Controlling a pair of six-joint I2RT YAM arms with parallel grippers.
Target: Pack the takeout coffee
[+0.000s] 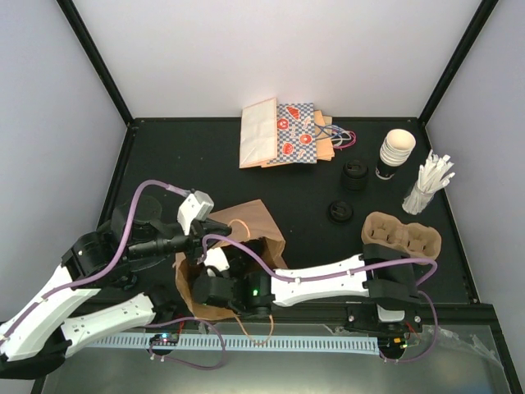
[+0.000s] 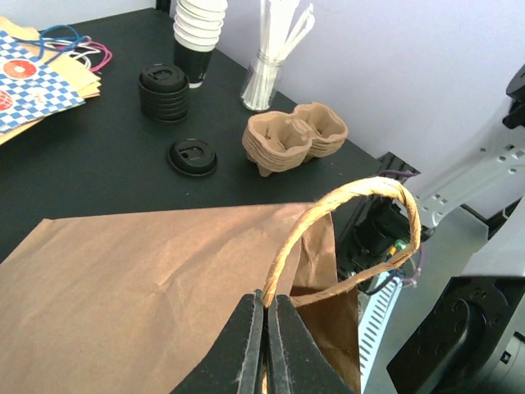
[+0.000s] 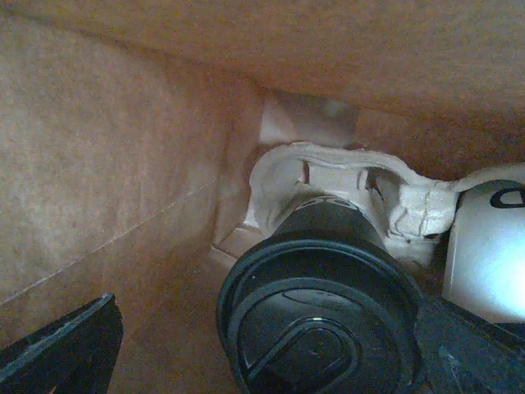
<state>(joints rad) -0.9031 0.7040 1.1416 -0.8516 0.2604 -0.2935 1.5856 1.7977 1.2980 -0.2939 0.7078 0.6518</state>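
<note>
A brown paper bag [image 1: 250, 238] stands open at the near middle of the table. My left gripper [image 2: 269, 308] is shut on the bag's twisted paper handle [image 2: 344, 217] and holds it up. My right gripper [image 3: 264, 320] is down inside the bag with its jaws wide open. Between them is the takeout coffee [image 3: 320, 328], seen from above by its round black lid. It sits in a pale moulded carrier [image 3: 328, 168]. The right finger [image 3: 467, 349] touches the lid and the left finger [image 3: 70, 349] is well apart. A white cup [image 3: 484, 254] stands beside it.
At the back right are a stack of paper cups [image 1: 395, 152], a stack of black lids [image 1: 355, 175], a loose lid [image 1: 340, 211], a jar of stirrers [image 1: 426, 187] and stacked cup carriers [image 1: 402, 235]. Flat paper bags [image 1: 283, 134] lie at the back.
</note>
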